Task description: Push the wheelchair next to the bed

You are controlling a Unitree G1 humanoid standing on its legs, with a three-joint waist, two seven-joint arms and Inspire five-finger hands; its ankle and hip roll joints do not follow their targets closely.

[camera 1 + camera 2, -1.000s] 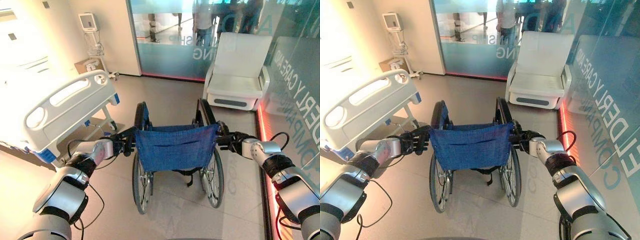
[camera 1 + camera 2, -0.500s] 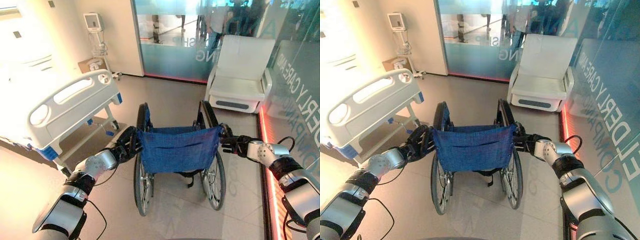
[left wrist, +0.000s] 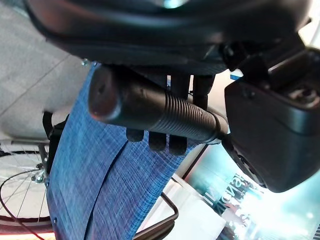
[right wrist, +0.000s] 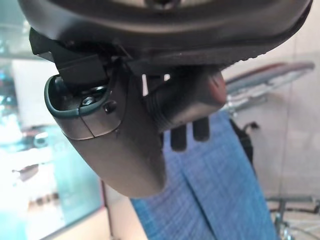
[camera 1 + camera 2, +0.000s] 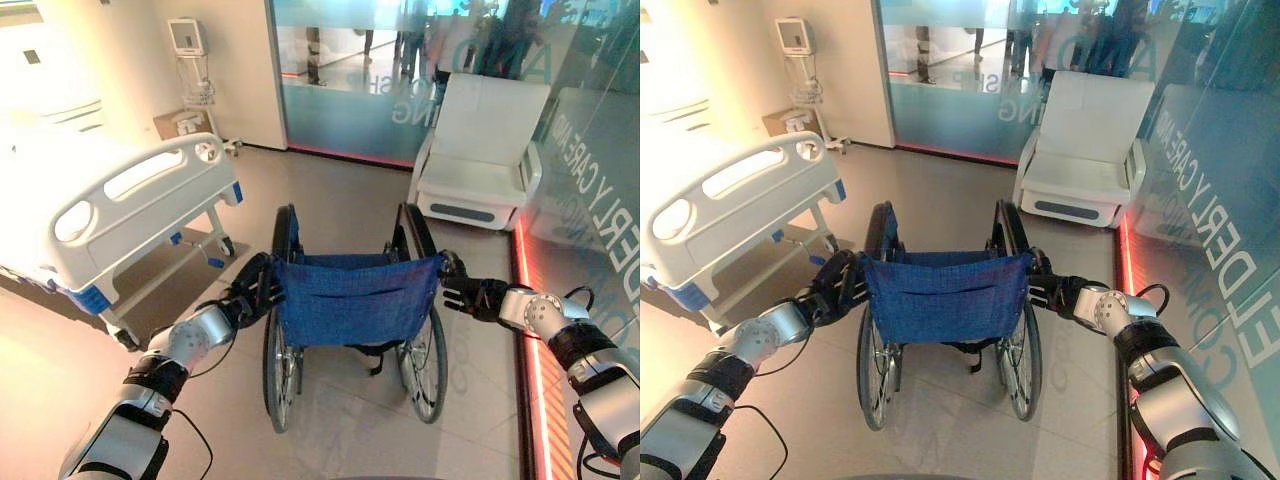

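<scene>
Smooth pale floor [image 5: 340, 430] runs through a clinic-like room, with little on it to catch a wheel. At the middle of it stands the wheelchair [image 5: 352, 300], back toward the robot, its blue cloth backrest [image 5: 945, 297] slung between two uprights. The bed [image 5: 110, 210] lies at about 10 o'clock from the chair, near but apart, footboard end closest.

Judging by its build, the chair is a stiff metal frame on big spoked wheels: moderately heavy, but easy to roll on this floor and apt to veer if pushed unevenly. The cloth back is soft and would sag, so the place to hold is the two ribbed black push handles. The left hand [image 5: 252, 295] is there, at 9 o'clock of the backrest; in its wrist view the fingers [image 3: 157, 142] curl around the left handle [image 3: 150, 107]. The right hand [image 5: 470, 297], at 3 o'clock, is likewise wrapped on the right handle [image 4: 187, 102].

Farther out, a white armchair [image 5: 480, 150] sits at 1 o'clock before a frosted glass wall [image 5: 340, 80]. A monitor stand [image 5: 190, 60] is at 11 o'clock by the bed's far side, and a glowing red floor strip [image 5: 525, 330] runs along the right.
</scene>
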